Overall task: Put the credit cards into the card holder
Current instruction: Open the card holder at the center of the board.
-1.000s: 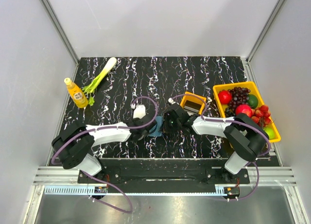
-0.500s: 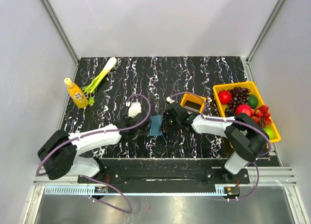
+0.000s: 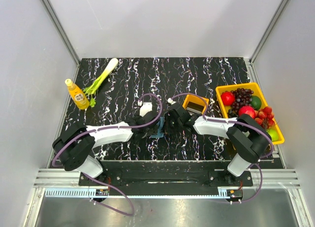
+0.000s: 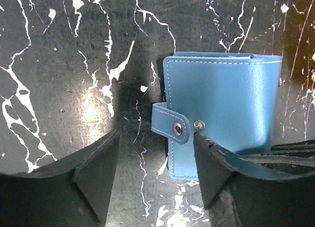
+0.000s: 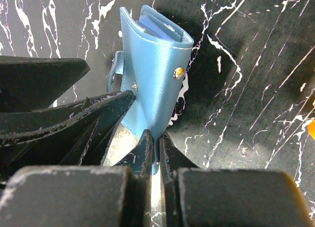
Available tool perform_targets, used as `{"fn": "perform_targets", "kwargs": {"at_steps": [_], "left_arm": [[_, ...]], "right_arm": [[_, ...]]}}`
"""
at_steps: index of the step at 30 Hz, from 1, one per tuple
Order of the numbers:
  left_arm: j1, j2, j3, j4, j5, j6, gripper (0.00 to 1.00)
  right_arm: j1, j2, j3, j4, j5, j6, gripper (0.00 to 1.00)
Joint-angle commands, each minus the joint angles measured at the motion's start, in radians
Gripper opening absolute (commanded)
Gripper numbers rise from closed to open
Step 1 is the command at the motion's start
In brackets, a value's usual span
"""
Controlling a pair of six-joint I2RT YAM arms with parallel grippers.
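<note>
right pincer [image 5: 153,150] pinches the holder [image 5: 150,79] by its edge; left pincer [image 4: 153,168] is spread beside the unsnapped strap [image 4: 170,122]. opening is the step in hand. next the left likely must pull a flap wide.

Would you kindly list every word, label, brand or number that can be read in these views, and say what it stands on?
No text can be read in any view.
The yellow bottle bears a label with red marks, too small to read.
The card holder shows plain blue faces, stitching and snap studs, with no lettering.
</note>
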Motion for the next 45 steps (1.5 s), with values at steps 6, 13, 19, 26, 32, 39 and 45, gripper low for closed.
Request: {"fn": "perform_targets", "kwargs": {"at_steps": [6,13,19,26,32,39,45], "left_arm": [[0.003,0.029,0.038,0.01,-0.068,-0.022,0.45],[0.009,0.033,0.044,0.018,-0.139,-0.037,0.36],[0.02,0.049,0.044,0.027,-0.13,-0.026,0.12],[0.026,0.035,0.016,0.047,-0.107,-0.02,0.0],[0.067,-0.162,-0.034,-0.021,-0.105,-0.01,0.0],[0.101,-0.41,-0.024,-0.044,0.031,0.121,0.0],[0.099,-0.37,0.047,-0.068,0.135,0.116,0.0]], "right_arm": [[-0.005,0.0,0.023,0.007,-0.019,-0.011,0.03],[-0.005,0.005,0.018,0.007,-0.028,-0.011,0.04],[-0.005,0.011,0.02,0.042,-0.038,-0.01,0.04],[-0.007,0.011,0.023,0.04,-0.032,-0.007,0.19],[-0.012,-0.017,0.112,-0.114,0.063,-0.071,0.52],[-0.018,-0.047,0.181,-0.171,0.036,-0.102,0.62],[-0.018,-0.029,0.192,-0.182,0.068,-0.037,0.64]]}}
